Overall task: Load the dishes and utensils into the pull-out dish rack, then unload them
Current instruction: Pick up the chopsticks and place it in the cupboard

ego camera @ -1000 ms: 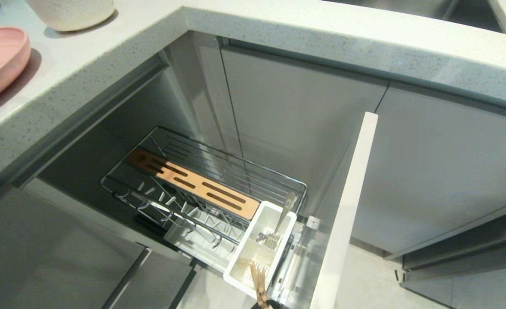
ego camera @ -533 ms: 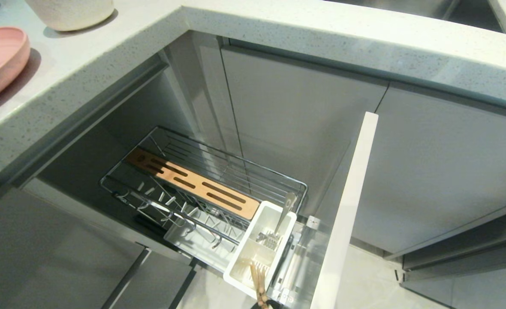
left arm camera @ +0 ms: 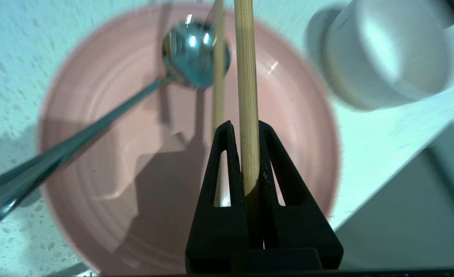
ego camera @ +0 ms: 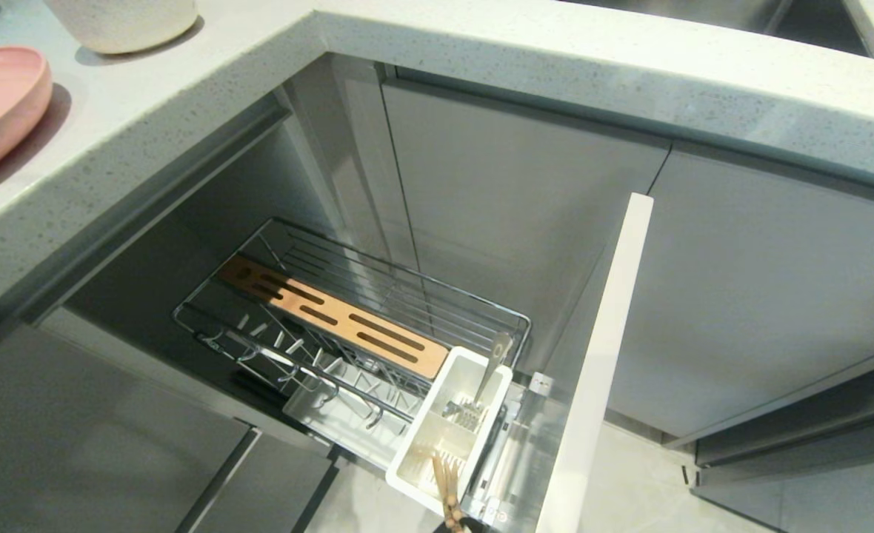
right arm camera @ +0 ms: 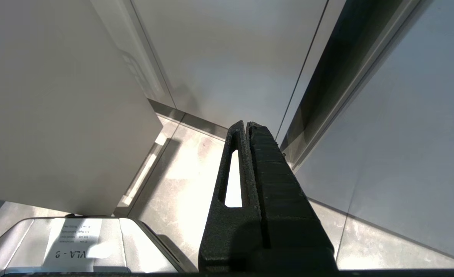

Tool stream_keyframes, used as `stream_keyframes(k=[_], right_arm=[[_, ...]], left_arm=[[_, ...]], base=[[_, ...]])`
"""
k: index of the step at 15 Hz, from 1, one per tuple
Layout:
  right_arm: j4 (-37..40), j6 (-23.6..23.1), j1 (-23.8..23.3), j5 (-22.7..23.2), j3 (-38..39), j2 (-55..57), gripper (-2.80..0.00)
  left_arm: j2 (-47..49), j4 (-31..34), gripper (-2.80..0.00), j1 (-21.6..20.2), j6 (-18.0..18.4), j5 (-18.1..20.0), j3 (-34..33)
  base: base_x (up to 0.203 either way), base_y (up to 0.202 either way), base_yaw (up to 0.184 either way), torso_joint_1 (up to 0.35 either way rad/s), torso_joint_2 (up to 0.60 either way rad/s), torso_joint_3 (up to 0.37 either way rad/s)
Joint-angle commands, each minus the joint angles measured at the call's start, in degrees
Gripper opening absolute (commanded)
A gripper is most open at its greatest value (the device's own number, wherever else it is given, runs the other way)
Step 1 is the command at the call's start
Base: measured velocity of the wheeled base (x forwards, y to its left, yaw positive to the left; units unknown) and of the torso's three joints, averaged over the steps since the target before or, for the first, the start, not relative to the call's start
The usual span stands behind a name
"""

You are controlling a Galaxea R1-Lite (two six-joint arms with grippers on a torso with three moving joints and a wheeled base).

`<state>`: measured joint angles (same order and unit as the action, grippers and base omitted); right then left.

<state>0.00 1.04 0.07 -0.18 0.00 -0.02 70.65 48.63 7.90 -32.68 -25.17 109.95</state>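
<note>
In the left wrist view my left gripper (left arm camera: 245,125) is shut on one light wooden chopstick (left arm camera: 246,69), held above the pink plate (left arm camera: 107,200) on the counter. The second chopstick (left arm camera: 218,77) runs alongside, behind one finger; I cannot tell whether it is gripped. The metal spoon (left arm camera: 188,54) rests with its bowl in the plate and its handle over the rim. The cream mug (left arm camera: 384,57) stands beside the plate. The pull-out dish rack (ego camera: 348,318) stands drawn out below the counter, with no dishes in it. My right gripper (right arm camera: 247,125) hangs shut and holds nothing above the floor.
The rack's white cutlery tub (ego camera: 444,429) holds a metal fork-like utensil (ego camera: 490,374) and some wooden utensil ends (ego camera: 446,481). The pale cabinet front (ego camera: 600,355) stands out to the right of the rack. The counter edge (ego camera: 148,148) overhangs the rack. Neither arm shows in the head view.
</note>
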Motion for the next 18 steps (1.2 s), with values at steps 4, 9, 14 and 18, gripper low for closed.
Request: stream_keyframes(k=[4,9,14,18], right_arm=[[0.00,0.02,0.01,0.01,0.09,0.02,-2.80],[0.00,0.02,0.01,0.01,0.09,0.02,-2.80],[0.00,0.02,0.01,0.01,0.09,0.02,-2.80],[0.00,0.02,0.01,0.01,0.09,0.02,-2.80]], left_arm=[[-5.26,-2.81,-2.80,3.24,-2.71,2.24,-0.08],[-7.42,-0.82,-2.80,6.17,-3.92,22.70,-0.08],[-8.04,6.68,-2.80,7.13,-3.15,56.50,-0.16],[-6.98,13.16,-2.80,7.13,-0.33,73.87,-0.17]], base=[[0.000,0.000,0.000,0.000,0.00,0.000],[0.000,0.000,0.000,0.000,0.00,0.000],[0.000,0.000,0.000,0.000,0.00,0.000],[0.000,0.000,0.000,0.000,0.00,0.000]])
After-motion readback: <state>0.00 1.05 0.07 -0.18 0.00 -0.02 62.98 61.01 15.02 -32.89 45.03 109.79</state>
